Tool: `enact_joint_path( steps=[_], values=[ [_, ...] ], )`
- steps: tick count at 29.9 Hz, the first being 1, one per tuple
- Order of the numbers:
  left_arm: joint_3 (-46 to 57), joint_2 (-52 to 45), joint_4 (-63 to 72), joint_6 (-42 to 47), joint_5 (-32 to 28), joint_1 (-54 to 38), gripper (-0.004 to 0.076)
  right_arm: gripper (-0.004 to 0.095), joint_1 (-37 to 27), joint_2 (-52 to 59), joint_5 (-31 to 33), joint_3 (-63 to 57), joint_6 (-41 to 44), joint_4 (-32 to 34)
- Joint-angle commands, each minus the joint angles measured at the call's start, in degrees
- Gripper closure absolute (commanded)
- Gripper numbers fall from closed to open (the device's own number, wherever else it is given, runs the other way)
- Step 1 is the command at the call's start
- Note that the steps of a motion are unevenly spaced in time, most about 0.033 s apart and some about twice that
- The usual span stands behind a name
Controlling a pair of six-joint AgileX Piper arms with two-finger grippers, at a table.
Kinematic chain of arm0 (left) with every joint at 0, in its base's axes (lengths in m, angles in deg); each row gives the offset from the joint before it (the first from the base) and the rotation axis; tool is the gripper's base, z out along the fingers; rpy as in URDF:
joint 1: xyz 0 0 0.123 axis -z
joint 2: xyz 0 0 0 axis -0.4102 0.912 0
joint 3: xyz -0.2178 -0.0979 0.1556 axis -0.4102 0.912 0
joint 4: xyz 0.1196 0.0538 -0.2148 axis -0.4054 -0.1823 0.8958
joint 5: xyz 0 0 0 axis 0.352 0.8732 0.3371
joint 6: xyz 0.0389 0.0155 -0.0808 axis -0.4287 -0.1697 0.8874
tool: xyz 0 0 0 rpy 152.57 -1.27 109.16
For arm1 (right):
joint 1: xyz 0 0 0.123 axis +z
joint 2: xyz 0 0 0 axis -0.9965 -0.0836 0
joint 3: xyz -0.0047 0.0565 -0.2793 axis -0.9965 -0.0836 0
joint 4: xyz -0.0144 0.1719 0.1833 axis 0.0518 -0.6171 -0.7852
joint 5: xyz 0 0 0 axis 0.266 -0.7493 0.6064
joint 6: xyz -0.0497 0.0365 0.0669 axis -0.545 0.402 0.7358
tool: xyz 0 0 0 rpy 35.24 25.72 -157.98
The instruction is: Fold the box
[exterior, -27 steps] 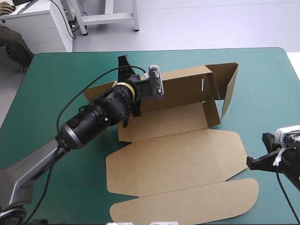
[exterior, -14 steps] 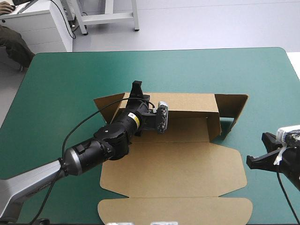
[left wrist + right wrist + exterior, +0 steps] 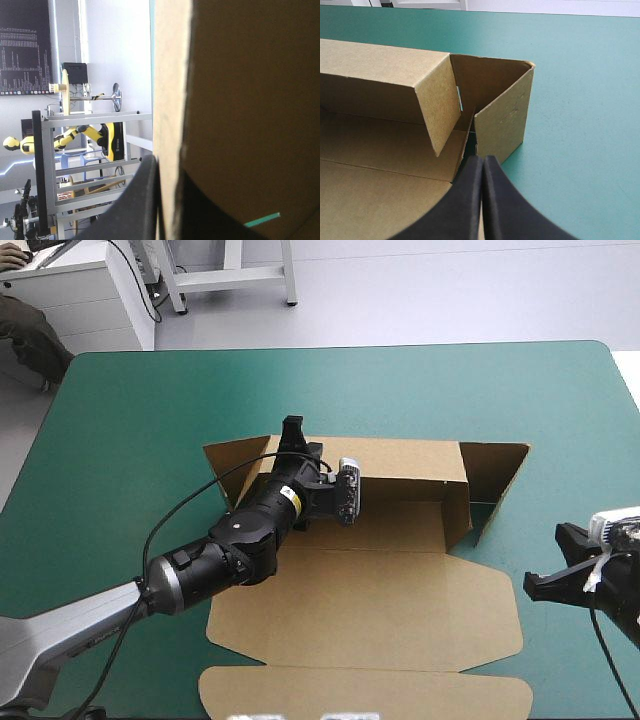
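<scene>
While the brown box (image 3: 380,590) is lying at the middle of the teal-green worktop (image 3: 150,400), I am holding it with my left claw (image 3: 293,435), whose black fingers are pressing all but together on the left part of the raised far wall (image 3: 400,455); in the left wrist view the board's edge is running up between them. That wall is standing upright, and the left end flap (image 3: 232,458) and right end flap (image 3: 497,480) are angling out from it sideways and toward the near side. The base and the lid panel (image 3: 370,695) are lying flat, reaching toward the near edge. My right claw (image 3: 545,585) is hovering near the worktop's right edge, apart from the box, its fingers meeting in one point and gripping nothing, aiming at the box's right corner.
</scene>
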Motion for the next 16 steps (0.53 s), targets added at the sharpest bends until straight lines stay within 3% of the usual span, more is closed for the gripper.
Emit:
enact_joint_path(
  steps=[1,5,7,12,14,16],
  values=[
    [-1.1,-0.3,1.0,2.3,1.2,0.2,0.0731,0.0925,-0.4,-0.3,-4.5,2.0,-0.1,-0.5],
    [-1.1,-0.2,1.0,3.8,1.3,0.2,0.0731,0.0843,-0.4,-3.0,-2.1,4.5,0.1,-0.4],
    [-1.1,-0.2,0.8,4.8,1.8,0.2,0.0731,0.0737,-0.4,-4.9,-0.8,6.4,0.1,0.1],
    [-1.1,-0.2,0.8,5.7,3.4,0.2,0.0731,0.032,-0.4,-11.2,-0.8,13.2,0.3,2.1],
    [-1.1,-0.2,0.9,5.8,3.4,0.2,0.0731,0.021,-0.4,-14.2,-0.8,16.2,0.7,3.6],
    [-1.1,-0.2,1.0,6.8,3.4,0.2,0.0731,0.0194,-0.4,-17.4,-0.6,18.8,1.4,4.7]
  ],
)
